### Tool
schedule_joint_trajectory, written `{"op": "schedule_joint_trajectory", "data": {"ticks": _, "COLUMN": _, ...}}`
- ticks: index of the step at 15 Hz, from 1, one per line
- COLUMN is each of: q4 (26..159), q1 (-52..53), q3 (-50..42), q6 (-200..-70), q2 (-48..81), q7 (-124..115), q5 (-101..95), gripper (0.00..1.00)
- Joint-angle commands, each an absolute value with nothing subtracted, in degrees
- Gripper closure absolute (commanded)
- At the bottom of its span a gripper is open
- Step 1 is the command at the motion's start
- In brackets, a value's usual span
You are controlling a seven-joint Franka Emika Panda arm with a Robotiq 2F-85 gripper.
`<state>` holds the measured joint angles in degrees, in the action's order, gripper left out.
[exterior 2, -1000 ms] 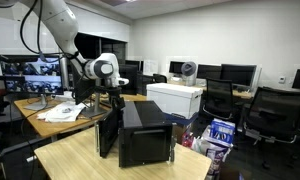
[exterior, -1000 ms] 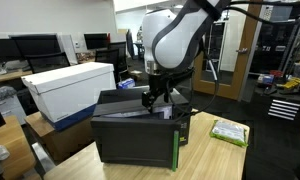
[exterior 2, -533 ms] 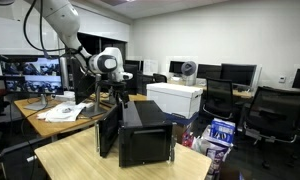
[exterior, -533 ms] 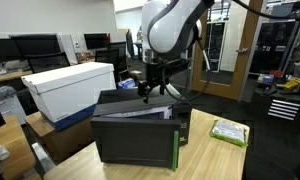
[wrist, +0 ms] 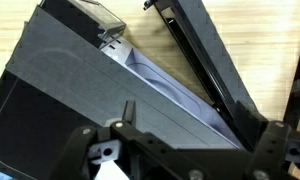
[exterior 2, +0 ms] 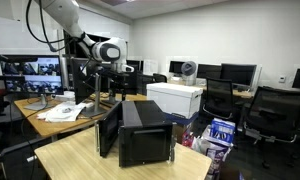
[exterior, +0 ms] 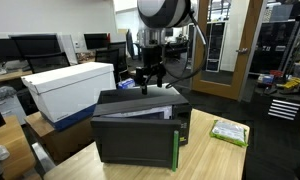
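A black box-like machine (exterior: 140, 128) (exterior 2: 142, 138) stands on the wooden table (exterior: 205, 150) in both exterior views. One side panel (exterior 2: 108, 130) is swung open. My gripper (exterior: 148, 86) (exterior 2: 117, 90) hangs a little above its top, jaws apart, with nothing between them and touching nothing. In the wrist view the machine's dark top (wrist: 70, 90) fills the frame. The machine's pale inside shows beside the raised black panel (wrist: 205, 60). The gripper (wrist: 200, 138) shows along the lower edge.
A white carton (exterior: 70, 86) (exterior 2: 176, 98) sits beside the machine. A green packet (exterior: 228, 131) lies on the table. Papers (exterior 2: 65, 112) and monitors (exterior 2: 30, 75) occupy a desk nearby. Office chairs (exterior 2: 275, 110) and a blue bag (exterior 2: 220, 132) stand to one side.
The arm has lifted, and the gripper has risen from just over the machine's top to a clear gap above it. Its jaws stayed open.
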<state>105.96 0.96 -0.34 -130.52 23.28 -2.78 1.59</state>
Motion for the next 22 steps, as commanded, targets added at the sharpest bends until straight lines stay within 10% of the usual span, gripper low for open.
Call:
{"op": "schedule_joint_trajectory", "data": {"ticks": 1, "q4": 105.9, "q1": 0.9, "q3": -0.2, "q6": -130.4, "q2": 23.4, "q7": -2.8, "q5": 1.5, "gripper": 0.0}}
{"op": "schedule_joint_trajectory", "data": {"ticks": 2, "q4": 106.3, "q1": 1.2, "q3": -0.4, "q6": -131.2, "q2": 23.4, "q7": -3.4, "q5": 1.1, "gripper": 0.0}}
{"op": "schedule_joint_trajectory", "data": {"ticks": 3, "q4": 106.4, "q1": 1.2, "q3": -0.4, "q6": -131.4, "q2": 23.5, "q7": -3.4, "q5": 0.9, "gripper": 0.25}}
{"op": "schedule_joint_trajectory", "data": {"ticks": 14, "q4": 109.0, "q1": 3.5, "q3": -1.9, "q6": -137.2, "q2": 26.0, "q7": -7.2, "q5": -4.0, "gripper": 0.94}}
{"op": "schedule_joint_trajectory", "data": {"ticks": 22, "q4": 112.7, "q1": 6.0, "q3": -1.8, "q6": -139.0, "q2": 30.3, "q7": -7.4, "q5": -8.1, "gripper": 1.0}}
